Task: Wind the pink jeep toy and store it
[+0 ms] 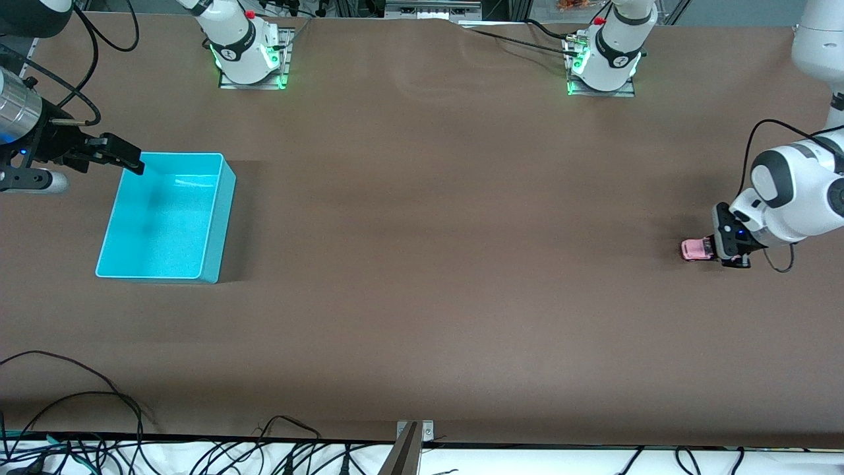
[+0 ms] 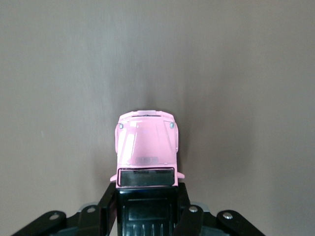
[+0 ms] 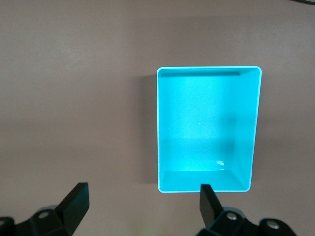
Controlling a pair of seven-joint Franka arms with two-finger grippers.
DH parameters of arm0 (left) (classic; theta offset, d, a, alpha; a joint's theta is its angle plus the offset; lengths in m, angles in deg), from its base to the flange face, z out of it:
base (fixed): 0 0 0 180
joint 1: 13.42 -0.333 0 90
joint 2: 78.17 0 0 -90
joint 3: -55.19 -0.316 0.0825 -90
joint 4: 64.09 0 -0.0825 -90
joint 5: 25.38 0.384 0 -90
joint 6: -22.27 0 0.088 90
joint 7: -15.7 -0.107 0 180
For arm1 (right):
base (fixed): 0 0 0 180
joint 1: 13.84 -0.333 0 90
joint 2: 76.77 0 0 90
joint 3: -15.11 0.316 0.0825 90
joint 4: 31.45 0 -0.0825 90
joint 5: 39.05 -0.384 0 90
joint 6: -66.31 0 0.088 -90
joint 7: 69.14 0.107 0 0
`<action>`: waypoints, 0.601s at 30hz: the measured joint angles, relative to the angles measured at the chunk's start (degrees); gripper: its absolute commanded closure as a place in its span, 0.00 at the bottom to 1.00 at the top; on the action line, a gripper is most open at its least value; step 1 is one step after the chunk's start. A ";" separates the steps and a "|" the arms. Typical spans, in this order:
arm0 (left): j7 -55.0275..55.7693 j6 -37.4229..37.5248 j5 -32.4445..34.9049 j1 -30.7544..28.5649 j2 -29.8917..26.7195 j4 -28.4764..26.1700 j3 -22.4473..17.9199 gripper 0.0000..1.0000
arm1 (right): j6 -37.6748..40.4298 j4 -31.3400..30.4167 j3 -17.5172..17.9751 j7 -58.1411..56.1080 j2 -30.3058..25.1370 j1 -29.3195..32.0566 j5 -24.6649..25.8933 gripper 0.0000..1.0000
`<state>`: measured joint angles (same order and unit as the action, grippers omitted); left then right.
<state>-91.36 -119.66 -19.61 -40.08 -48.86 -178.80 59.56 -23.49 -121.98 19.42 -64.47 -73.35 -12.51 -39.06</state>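
The pink jeep toy is at table level near the left arm's end of the table. My left gripper is low there and shut on the jeep's rear. In the left wrist view the pink hood points away from the hand, and the black roof sits between the fingers of the left gripper. The turquoise bin stands empty near the right arm's end. My right gripper hangs open and empty over the bin's corner. The right wrist view shows the right gripper and the bin.
The two arm bases stand along the table's edge farthest from the front camera. Loose cables and a metal bracket lie along the edge nearest to it. Bare brown tabletop spans between bin and jeep.
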 measured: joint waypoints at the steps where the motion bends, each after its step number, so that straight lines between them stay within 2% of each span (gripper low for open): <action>1: -0.48 0.01 0.00 -0.51 0.14 0.25 0.02 0.99 | 0.00 0.00 0.00 0.00 0.00 0.00 0.00 0.00; 18: -8.22 0.19 0.00 -3.96 1.00 1.66 0.16 1.00 | 0.00 0.00 0.00 0.00 0.00 0.00 0.00 0.00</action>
<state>-99.57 -119.47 -19.61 -44.04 -47.86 -177.14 59.72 -23.49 -121.98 19.42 -64.47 -73.35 -12.51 -39.06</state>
